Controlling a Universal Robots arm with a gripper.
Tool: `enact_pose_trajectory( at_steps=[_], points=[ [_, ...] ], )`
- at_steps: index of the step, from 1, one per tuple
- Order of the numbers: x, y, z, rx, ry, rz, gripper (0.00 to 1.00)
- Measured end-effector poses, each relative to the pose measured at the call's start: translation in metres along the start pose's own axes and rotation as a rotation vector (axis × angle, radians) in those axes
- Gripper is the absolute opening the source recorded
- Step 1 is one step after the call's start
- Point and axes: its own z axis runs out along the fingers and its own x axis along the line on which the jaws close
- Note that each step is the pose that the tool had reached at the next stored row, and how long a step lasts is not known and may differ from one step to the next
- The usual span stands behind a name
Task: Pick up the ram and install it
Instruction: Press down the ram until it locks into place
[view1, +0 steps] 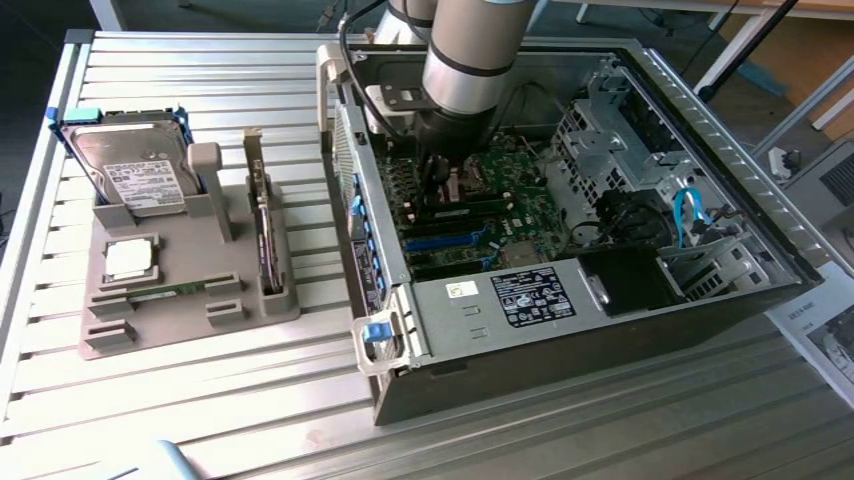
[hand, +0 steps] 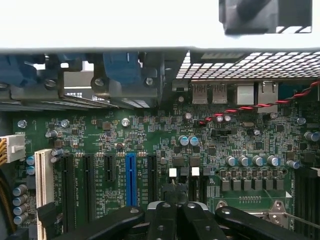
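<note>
Fingers (hand: 162, 222) of the claw (hand: 175, 206) are clenched tight together, black tips nearly touching, and I honestly can't tell if anything is pinched between them. The claw hangs low over the green motherboard (hand: 150, 135), down inside the open computer case (view1: 747, 150). Just beyond the tips sit two white latches (hand: 172, 172) at the ends of dark slots. Off to one side of those runs a row of long black card slots with one blue slot (hand: 131, 177) in the middle. A red-and-black twisted wire (hand: 250, 106) drapes across the board near the rear ports, close to the case wall. From the exterior view, the silver arm (view1: 474, 50) comes straight down into the case. The drive cage with a blue cable (view1: 687, 215) crowds in on the exterior view's right, and the labelled power supply (view1: 534, 295) sits at the near end. Well apart, on the exterior view's left, a grey holder (view1: 187, 320) rests on the slatted table (view1: 200, 400). It carries a hard drive (view1: 134, 170) and a square processor chip (view1: 127, 258). A thin green strip in it looks like the ram (view1: 167, 291), lying in a slot just beside the chip.
</note>
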Motion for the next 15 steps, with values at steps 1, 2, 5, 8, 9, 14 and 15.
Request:
enact_pose_trajectory(
  at_steps=[1, 2, 5, 8, 9, 14, 15],
  points=[
    [0.0, 0.0, 0.0006, 0.0002, -0.0005, 0.0, 0.1],
    [0.0, 0.0, 0.0008, 0.0001, -0.0002, 0.0, 0.1],
    [0.0, 0.0, 0.0008, 0.0003, -0.0004, 0.0, 0.1],
    [0.0, -0.0002, -0.0012, 0.001, -0.0013, 0.0, 0.1],
    [0.0, -0.0001, -0.0027, 0.0003, 0.0, 0.0, 0.1],
    [0.0, 0.0, -0.0082, -0.0001, 0.0011, 0.0, 0.1],
    [0.0, 0.0, -0.0108, -0.0003, 0.0014, 0.0, 0.1]
  ],
)
